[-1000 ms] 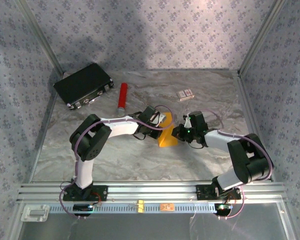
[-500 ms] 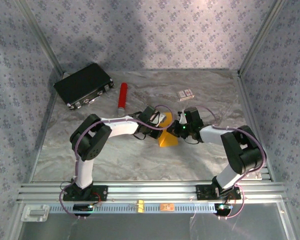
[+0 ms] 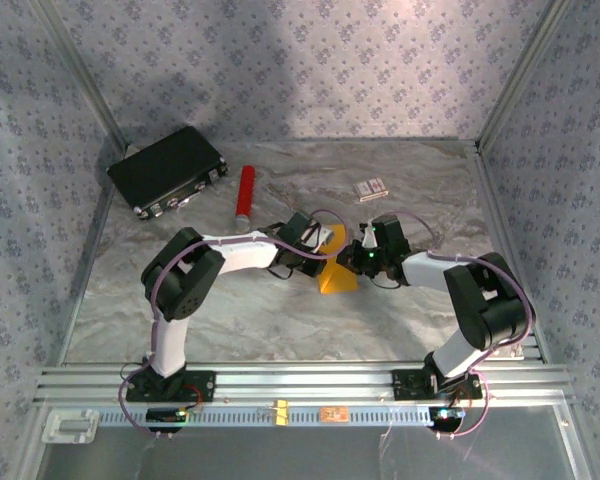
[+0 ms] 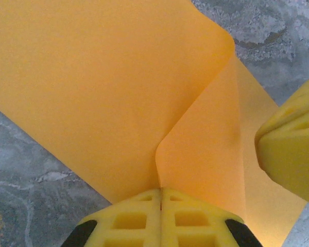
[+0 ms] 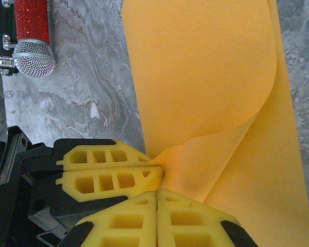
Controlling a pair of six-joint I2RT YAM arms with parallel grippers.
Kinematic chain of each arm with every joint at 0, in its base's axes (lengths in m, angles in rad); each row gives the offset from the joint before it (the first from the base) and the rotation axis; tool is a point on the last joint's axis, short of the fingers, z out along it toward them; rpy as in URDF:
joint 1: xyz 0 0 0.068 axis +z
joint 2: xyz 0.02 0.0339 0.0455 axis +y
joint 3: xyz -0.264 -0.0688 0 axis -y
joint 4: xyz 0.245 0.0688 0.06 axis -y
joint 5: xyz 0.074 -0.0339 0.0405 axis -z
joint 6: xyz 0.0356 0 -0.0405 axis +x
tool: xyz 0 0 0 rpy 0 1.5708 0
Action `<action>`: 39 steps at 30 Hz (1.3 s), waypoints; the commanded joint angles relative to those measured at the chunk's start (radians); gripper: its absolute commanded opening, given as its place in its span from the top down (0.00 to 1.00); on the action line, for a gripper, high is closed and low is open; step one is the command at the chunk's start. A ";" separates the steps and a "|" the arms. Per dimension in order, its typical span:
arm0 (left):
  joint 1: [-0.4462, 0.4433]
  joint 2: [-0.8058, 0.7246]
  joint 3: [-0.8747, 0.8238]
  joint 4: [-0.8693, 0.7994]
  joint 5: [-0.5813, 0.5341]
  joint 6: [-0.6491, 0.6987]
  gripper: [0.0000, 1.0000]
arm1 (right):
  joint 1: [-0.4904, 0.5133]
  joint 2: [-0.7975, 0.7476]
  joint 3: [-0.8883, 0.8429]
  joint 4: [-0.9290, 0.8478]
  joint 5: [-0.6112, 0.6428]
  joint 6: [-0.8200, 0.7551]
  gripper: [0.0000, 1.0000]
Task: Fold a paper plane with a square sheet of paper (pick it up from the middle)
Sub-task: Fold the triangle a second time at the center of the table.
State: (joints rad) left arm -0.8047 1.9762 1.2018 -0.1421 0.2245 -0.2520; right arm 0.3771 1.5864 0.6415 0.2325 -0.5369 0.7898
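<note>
The orange-yellow square sheet of paper lies mid-table, partly folded, with one flap curled over itself. My left gripper is shut, pinching the flap's edge where the two layers meet. My right gripper is shut too; its tips are held above the paper, a gap away from the left gripper's fingers, with no paper seen between its jaws. One right finger shows in the left wrist view, held above the sheet.
A red cylinder with a silver mesh end lies behind the left arm. A black case sits at the back left. A small white-and-red box lies at the back centre. Patterned walls close three sides.
The right gripper has moved left over the paper, closer to the left gripper. The left arm and the paper have stayed put.
</note>
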 commanded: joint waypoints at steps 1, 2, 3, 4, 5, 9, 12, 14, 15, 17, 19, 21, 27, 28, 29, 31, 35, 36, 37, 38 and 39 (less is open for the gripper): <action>-0.002 0.049 -0.013 -0.045 0.007 0.008 0.94 | -0.003 -0.017 -0.005 -0.022 0.007 -0.009 0.93; -0.001 0.051 -0.012 -0.048 0.009 0.008 0.94 | -0.005 -0.018 -0.004 -0.022 0.008 -0.008 0.92; -0.001 0.052 -0.009 -0.050 0.009 0.008 0.94 | -0.006 -0.019 -0.002 -0.022 0.009 -0.009 0.92; -0.002 0.053 -0.007 -0.051 0.009 0.010 0.94 | -0.005 -0.017 0.001 -0.024 0.008 -0.009 0.92; -0.001 0.053 -0.006 -0.051 0.009 0.010 0.94 | -0.005 -0.015 0.004 -0.025 0.006 -0.008 0.92; -0.001 0.058 0.002 -0.054 0.013 0.011 0.94 | -0.005 -0.011 0.013 -0.028 0.005 -0.010 0.92; -0.001 0.060 0.010 -0.060 0.016 0.014 0.94 | -0.005 -0.011 0.019 -0.037 0.004 -0.011 0.92; -0.001 0.062 0.012 -0.064 0.019 0.016 0.94 | -0.004 -0.014 0.018 -0.037 0.006 -0.011 0.93; -0.001 0.061 0.011 -0.063 0.019 0.016 0.94 | -0.005 -0.015 0.018 -0.037 0.007 -0.011 0.92; -0.001 0.061 0.004 -0.059 0.019 0.014 0.94 | -0.005 -0.018 0.016 -0.039 0.009 -0.010 0.92; -0.001 0.060 -0.001 -0.053 0.021 0.010 0.94 | -0.006 -0.016 0.018 -0.039 0.007 -0.010 0.92; -0.001 0.059 -0.006 -0.050 0.022 0.008 0.94 | -0.005 -0.014 0.019 -0.040 0.010 -0.009 0.92; -0.001 0.062 -0.002 -0.048 0.022 0.010 0.95 | 0.003 0.010 0.036 -0.029 -0.001 -0.003 0.93; -0.001 0.062 -0.002 -0.049 0.022 0.010 0.95 | 0.002 0.012 0.037 -0.026 0.003 0.000 0.94; -0.001 0.062 -0.002 -0.050 0.022 0.010 0.94 | 0.003 0.017 0.038 -0.024 0.005 0.001 0.94; -0.001 0.062 -0.002 -0.049 0.022 0.011 0.95 | 0.003 0.027 0.043 -0.022 0.005 0.003 0.95; -0.001 0.064 -0.002 -0.051 0.023 0.013 0.94 | 0.002 0.041 0.049 -0.019 0.009 0.014 0.97; -0.001 0.064 -0.002 -0.051 0.024 0.013 0.94 | 0.003 0.046 0.052 -0.022 0.011 0.013 0.97; -0.001 0.063 -0.002 -0.051 0.025 0.012 0.94 | 0.002 0.051 0.054 -0.017 0.011 0.015 0.97; -0.001 0.064 -0.002 -0.051 0.025 0.011 0.94 | 0.003 0.058 0.056 -0.012 0.008 0.020 0.97; -0.002 0.064 -0.001 -0.049 0.027 0.011 0.94 | 0.004 0.062 0.057 -0.008 0.007 0.023 0.97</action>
State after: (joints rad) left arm -0.8047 1.9919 1.2152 -0.1280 0.2466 -0.2516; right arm 0.3775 1.6291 0.6704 0.2180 -0.5354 0.7975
